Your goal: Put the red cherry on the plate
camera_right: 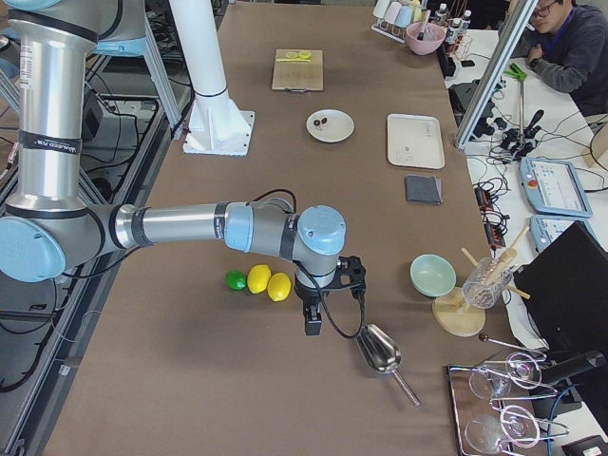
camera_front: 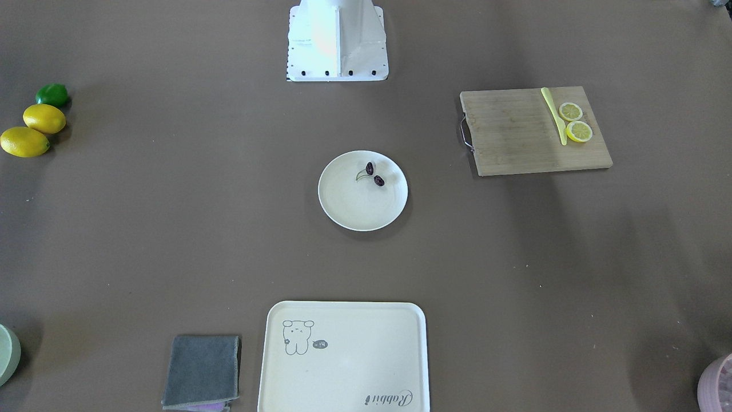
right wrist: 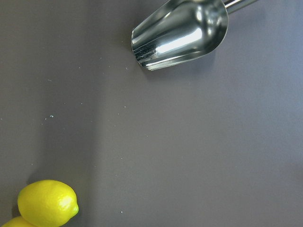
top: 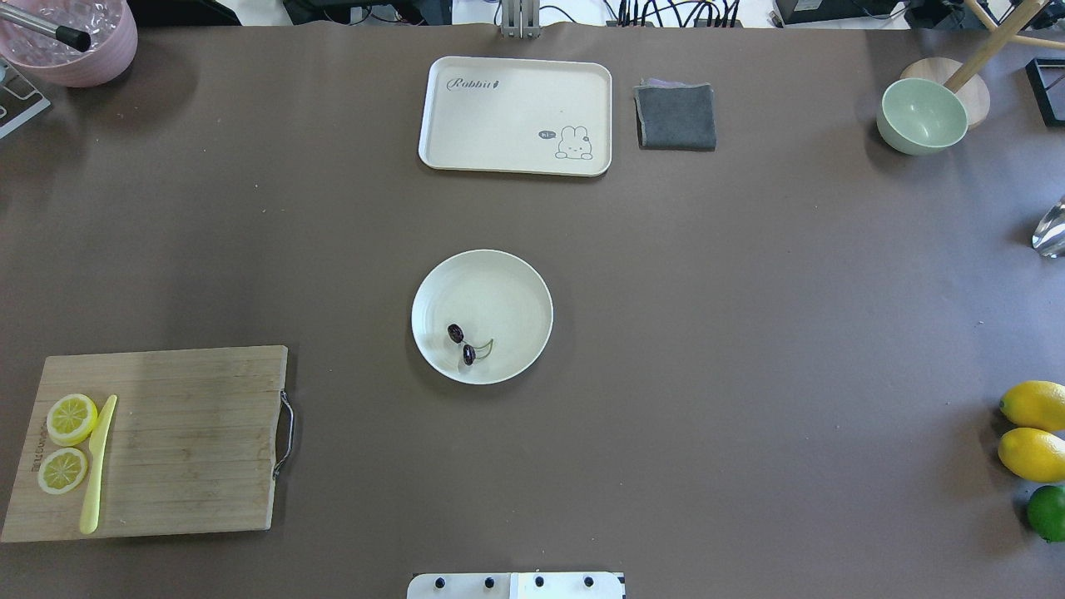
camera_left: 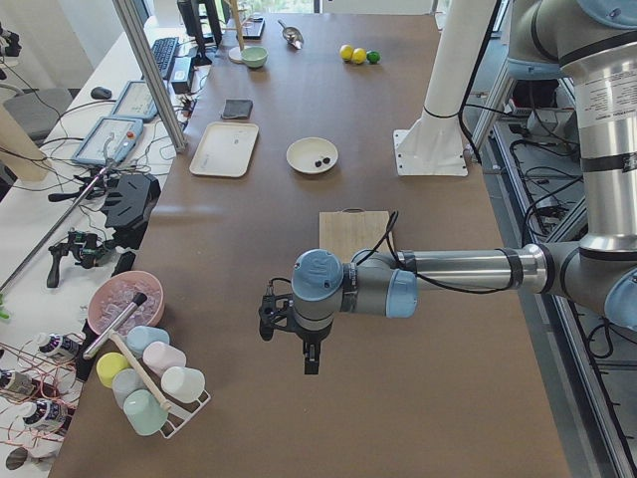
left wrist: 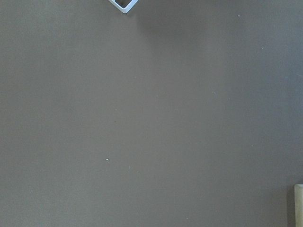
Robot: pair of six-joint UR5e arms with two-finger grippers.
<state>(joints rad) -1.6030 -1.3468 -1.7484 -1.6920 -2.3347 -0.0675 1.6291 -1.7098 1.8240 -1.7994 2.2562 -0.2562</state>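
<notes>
The red cherry [camera_front: 374, 174] [top: 462, 343], a pair of dark maroon fruits joined by green stems, lies on the round cream plate [camera_front: 363, 209] [top: 499, 287] at mid-table, on the plate's robot side. Neither gripper is close to it. My left gripper [camera_left: 311, 360] hangs over bare table at the left end, beyond the cutting board. My right gripper [camera_right: 313, 323] hovers at the right end, between the lemons and a metal scoop. Both show only in the side views, so I cannot tell whether they are open or shut.
A wooden cutting board [top: 183, 433] carries two lemon slices [top: 71, 418] and a yellow knife [top: 96, 466]. A rabbit tray [top: 516, 116] and grey cloth [top: 676, 116] sit at the far edge. Two lemons [top: 1032, 428], a lime [top: 1047, 512], a green bowl [top: 922, 116] and a metal scoop [right wrist: 182, 33] occupy the right end.
</notes>
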